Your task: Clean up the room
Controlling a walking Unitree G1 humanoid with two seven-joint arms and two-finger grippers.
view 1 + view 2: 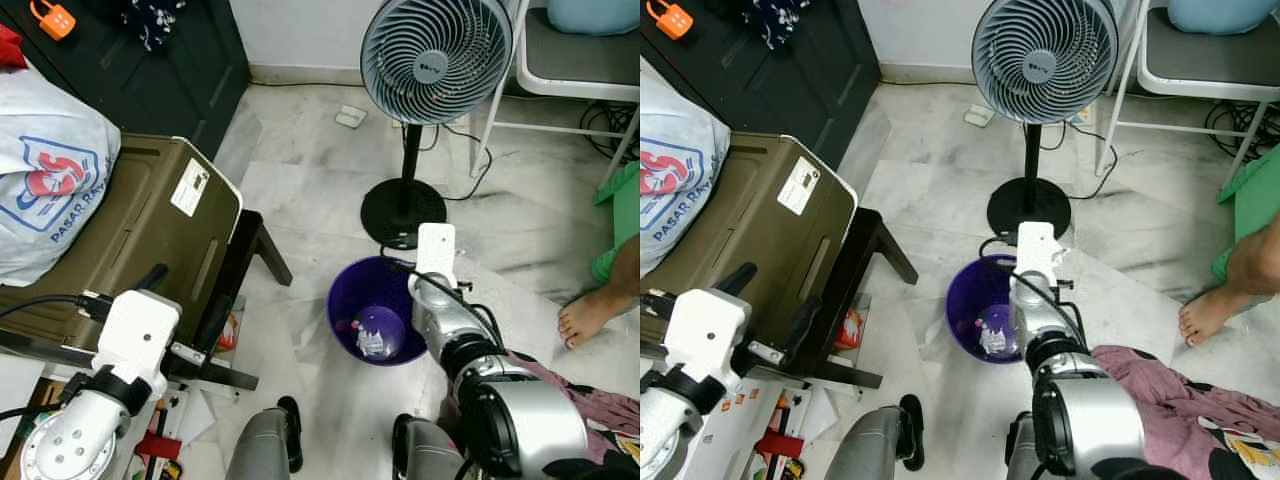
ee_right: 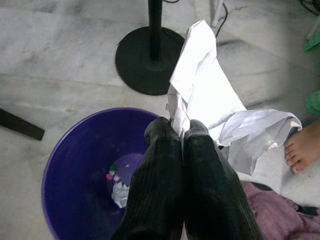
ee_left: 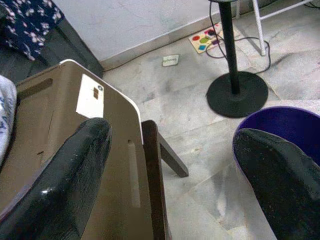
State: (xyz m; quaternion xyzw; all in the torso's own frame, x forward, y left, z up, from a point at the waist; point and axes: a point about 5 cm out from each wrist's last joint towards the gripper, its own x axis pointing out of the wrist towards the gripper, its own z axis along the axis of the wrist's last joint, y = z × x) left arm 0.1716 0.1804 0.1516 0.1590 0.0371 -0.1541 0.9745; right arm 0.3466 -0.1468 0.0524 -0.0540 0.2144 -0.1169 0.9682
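The purple bin [image 1: 375, 312] stands on the marble floor [image 1: 310, 180], near the fan [image 1: 430, 60] and just left of the right arm. The right gripper [image 2: 181, 131] hangs at the bin's right rim, fingers pinched shut on crumpled white paper [image 2: 210, 107] that trails away to the right, outside the rim. To my eye the drop needs a small shift left. The left gripper [image 3: 172, 165] idles, spread wide, over the brown case [image 1: 150, 230].

Crumpled white paper [image 2: 220, 107]; glossy purple plastic bin [image 2: 75, 165]; polished marble floor [image 1: 300, 190].
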